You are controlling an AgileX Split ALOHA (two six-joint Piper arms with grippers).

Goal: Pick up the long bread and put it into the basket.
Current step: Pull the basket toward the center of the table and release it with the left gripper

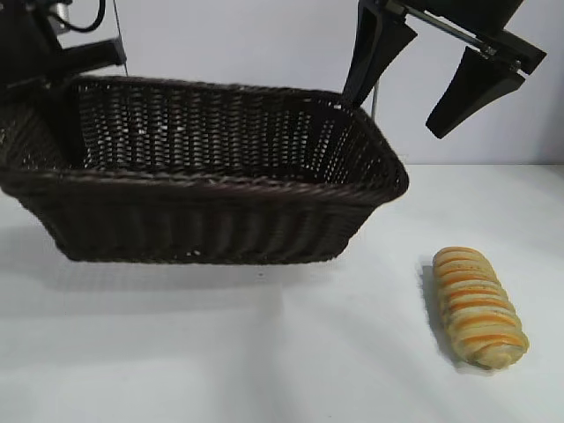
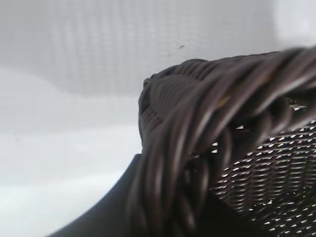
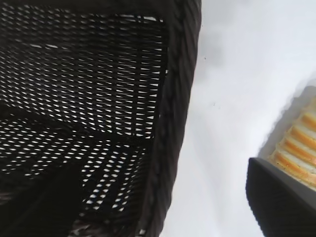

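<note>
The long bread (image 1: 478,306), golden-tan with orange and cream ridges, lies on the white table at the front right, apart from the basket; one end of it shows in the right wrist view (image 3: 298,148). The dark brown wicker basket (image 1: 220,189) fills the left and middle. My left gripper (image 1: 40,84) is shut on the basket's braided rim (image 2: 207,113) at its left end, and the rim runs between the fingers (image 2: 111,212). Above the basket's far right corner (image 3: 177,98) my right gripper (image 1: 395,115) hangs open, holding nothing. One finger (image 3: 279,202) is over the table beside the bread.
White tabletop (image 1: 264,352) spreads in front of the basket and around the bread. A pale wall stands behind. The basket casts a shadow on the table below it.
</note>
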